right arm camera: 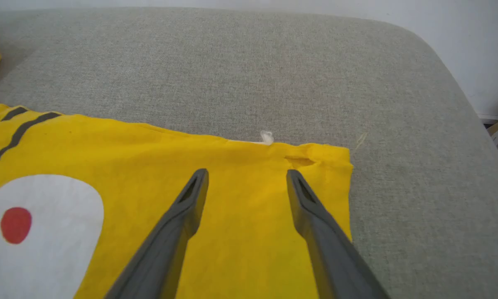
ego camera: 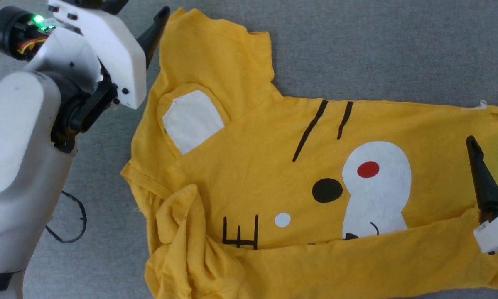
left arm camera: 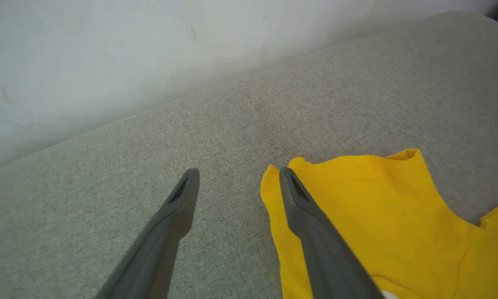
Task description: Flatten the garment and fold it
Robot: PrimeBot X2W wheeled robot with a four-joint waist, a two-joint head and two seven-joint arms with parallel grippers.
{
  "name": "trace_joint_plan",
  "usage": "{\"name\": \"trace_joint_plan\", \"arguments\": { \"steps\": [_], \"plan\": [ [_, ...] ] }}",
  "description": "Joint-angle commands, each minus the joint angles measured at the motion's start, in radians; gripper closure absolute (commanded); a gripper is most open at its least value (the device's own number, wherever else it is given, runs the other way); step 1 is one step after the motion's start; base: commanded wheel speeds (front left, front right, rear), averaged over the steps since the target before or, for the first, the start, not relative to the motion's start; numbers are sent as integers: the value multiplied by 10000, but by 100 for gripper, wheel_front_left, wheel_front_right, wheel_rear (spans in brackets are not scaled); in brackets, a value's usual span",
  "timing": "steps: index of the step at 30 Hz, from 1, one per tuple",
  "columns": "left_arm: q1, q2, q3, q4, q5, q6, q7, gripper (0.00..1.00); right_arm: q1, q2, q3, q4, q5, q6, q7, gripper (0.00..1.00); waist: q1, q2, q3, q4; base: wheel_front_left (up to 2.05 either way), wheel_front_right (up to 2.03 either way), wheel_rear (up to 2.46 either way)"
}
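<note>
Lying print-up on the grey fabric worktop (ego camera: 356, 50) in the head view, the garment (ego camera: 273, 166) is stretching from the left fingers (ego camera: 152, 35), beside a sleeve, to the right fingers (ego camera: 483, 178), over its hem end. A black cable (ego camera: 76, 224) is looping beside the left arm.

In the left wrist view, the left fingers (left arm camera: 178, 207) are standing apart and empty, one over bare worktop (left arm camera: 273, 104), the other over the sleeve's edge (left arm camera: 377, 207). A pale wall (left arm camera: 107, 50) is rising beyond their tips.

In the right wrist view, the right fingers (right arm camera: 190, 203) are standing apart and empty above the garment (right arm camera: 240, 166), its hem corner lying just past their tips. The worktop (right arm camera: 273, 62) is rounding off to their right, before the wall (right arm camera: 473, 41).
</note>
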Motion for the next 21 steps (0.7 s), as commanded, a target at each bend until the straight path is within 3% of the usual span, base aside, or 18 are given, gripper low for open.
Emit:
{"name": "trace_joint_plan", "arguments": {
  "steps": [1,7,8,9,15,21],
  "plan": [
    [-191,-74,-53,169,-103,-88,149,0,-183,-95,19,64,76,-11,-55,0,-3,0,446,-390,0,0,0],
    [-143,-111,-298,776,-305,-114,781,0,-296,-195,77,205,128,-11,-126,0,-3,0,598,-611,0,0,0],
    [-98,-93,-339,857,-326,-121,864,22,-306,-196,80,217,129,-11,-132,0,-3,0,605,-639,0,0,0],
    [-75,-68,-359,911,-318,-128,871,100,-312,-199,83,221,133,-11,-135,0,-3,0,614,-664,0,0,0],
    [99,-26,-427,1100,-413,-265,776,100,-338,-363,-31,127,92,-11,-31,0,-3,0,467,-657,0,0,0],
    [195,-71,-451,1006,-462,-429,409,100,-777,-1139,-110,-226,216,-11,470,0,-3,0,76,-480,0,0,0]
  ]
}}
